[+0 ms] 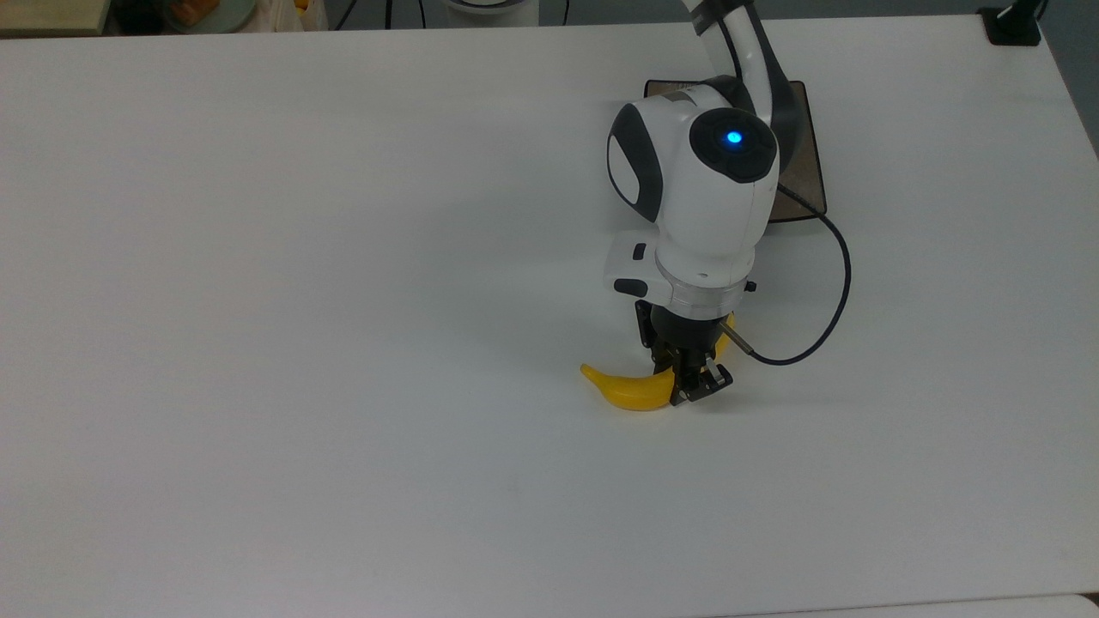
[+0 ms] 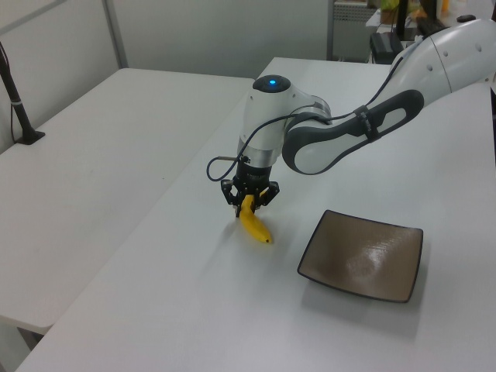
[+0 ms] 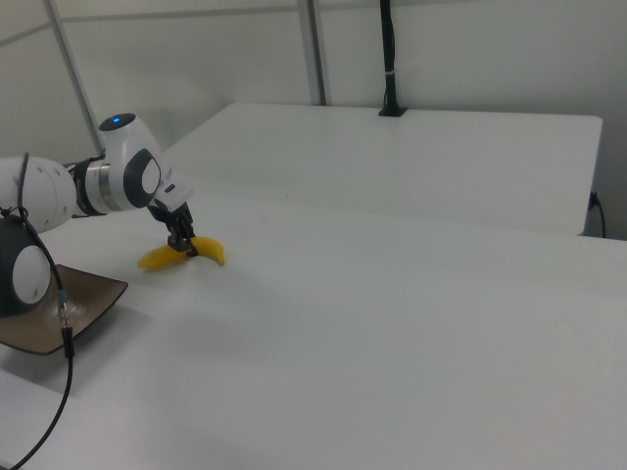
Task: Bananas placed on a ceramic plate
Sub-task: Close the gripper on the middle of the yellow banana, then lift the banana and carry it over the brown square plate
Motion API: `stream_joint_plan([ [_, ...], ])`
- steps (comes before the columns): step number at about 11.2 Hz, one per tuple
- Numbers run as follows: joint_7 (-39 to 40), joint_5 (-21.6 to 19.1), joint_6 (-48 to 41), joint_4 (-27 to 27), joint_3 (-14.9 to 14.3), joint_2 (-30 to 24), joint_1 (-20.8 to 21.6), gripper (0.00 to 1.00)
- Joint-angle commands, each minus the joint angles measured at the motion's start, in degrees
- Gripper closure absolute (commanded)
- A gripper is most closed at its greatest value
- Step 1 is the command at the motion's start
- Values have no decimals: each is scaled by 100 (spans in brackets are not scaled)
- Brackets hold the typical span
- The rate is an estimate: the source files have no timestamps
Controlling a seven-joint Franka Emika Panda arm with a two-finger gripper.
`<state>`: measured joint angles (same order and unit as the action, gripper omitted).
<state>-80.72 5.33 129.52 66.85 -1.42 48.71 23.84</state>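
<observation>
The yellow banana lies on the white table, a little in front of the ceramic plate. My gripper points down over the banana's right half in the top view, its fingers shut on the fruit. In the left view the gripper pinches the banana near its upper end. The right view has the gripper on the middle of the banana. The square brown plate sits bare at the left view's right. In the top view the plate is partly hidden behind the arm.
A black cable loops from the wrist toward the top view's right. A black clamp post stands at the table's far right corner. The left view has a second white table across a gap on its left.
</observation>
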Motion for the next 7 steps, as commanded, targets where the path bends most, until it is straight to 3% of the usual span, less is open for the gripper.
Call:
stream_joint_plan([
  [1, 12, 82, 91, -76, -16, 59, 7, 93],
  [3, 117, 108, 56, -23, -7, -89, 24, 93],
  [7, 503, 65, -58, 800, 10, -1246, 50, 93],
])
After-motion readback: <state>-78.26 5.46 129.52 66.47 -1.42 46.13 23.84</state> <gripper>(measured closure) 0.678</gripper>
